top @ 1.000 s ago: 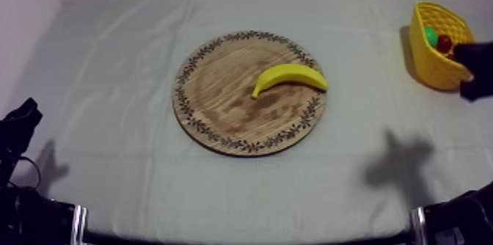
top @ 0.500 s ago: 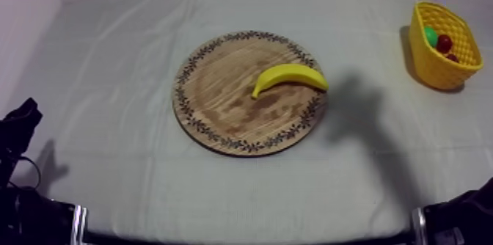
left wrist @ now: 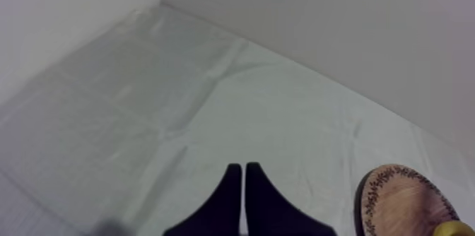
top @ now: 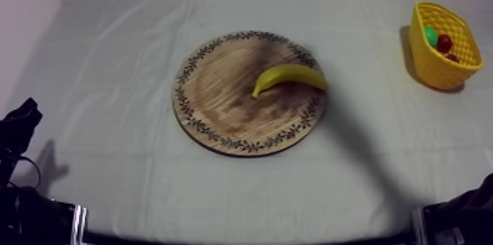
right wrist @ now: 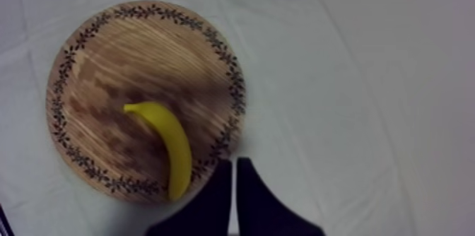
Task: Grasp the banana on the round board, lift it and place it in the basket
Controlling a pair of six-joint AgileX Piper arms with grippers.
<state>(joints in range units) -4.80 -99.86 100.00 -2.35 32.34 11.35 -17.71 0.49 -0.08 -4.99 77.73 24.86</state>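
One banana (top: 290, 77) lay across the wooden board (top: 220, 108).
Its long axis pointed toward the yellow basket (top: 433, 68); left claw (left wrist: 244, 167) and right claw (right wrist: 232, 161) were narrow, empty.

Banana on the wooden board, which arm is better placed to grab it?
Right: the right gripper hangs above the rim of the wooden board beside the banana; the left gripper sits over bare cloth, off the board.
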